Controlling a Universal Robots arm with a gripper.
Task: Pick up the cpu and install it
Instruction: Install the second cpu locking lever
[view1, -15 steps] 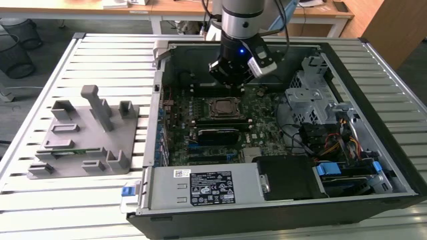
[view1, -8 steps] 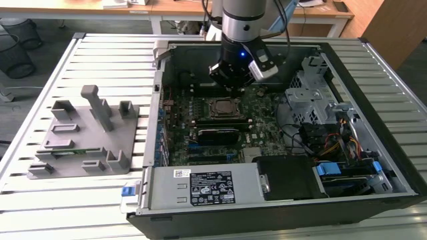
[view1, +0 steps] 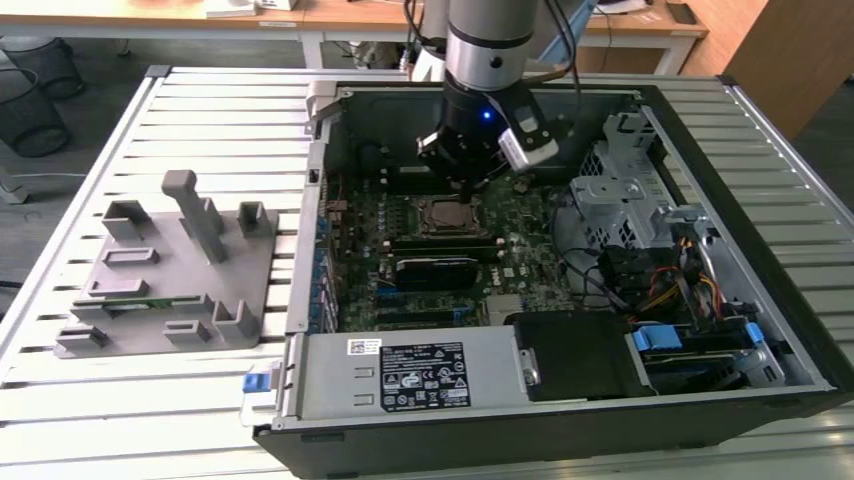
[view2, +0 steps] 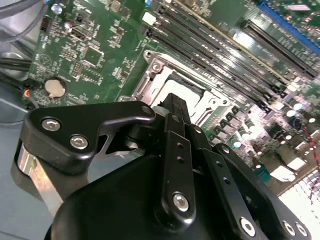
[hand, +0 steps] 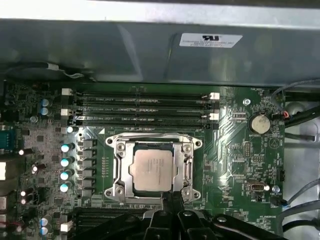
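The arm's own dark body blocks much of the work: in the exterior view the gripper (view1: 463, 195) hangs just above the middle of the green motherboard (view1: 514, 225) inside the open computer case (view1: 747, 300), and its tips are lost against the board. In the second wrist view the black linkage of the gripper (view2: 172, 102) covers most of the socket (view2: 165, 75), and the fingers are together. The cpu (hand: 154, 169) shows plainly in the first wrist view, lying flat and square inside the metal socket frame (hand: 119, 167), with the gripper (hand: 172, 197) at the frame's near edge, not holding it. Long dark memory slots (hand: 142, 107) run beside the socket, and a round coin battery (hand: 258, 123) sits well off to one side. The case's far corner and drive bay are tangled with cables (view1: 667, 285) that are hard to sort out. The case lies on a slatted pale metal table (view1: 200, 110). On the exterior view's left stands a grey plastic holder (view1: 167, 285) with posts and slots. Beyond the table, a wire bin (view1: 30, 110) and wooden desks (view1: 360, 15) are cut off by the picture's edge.
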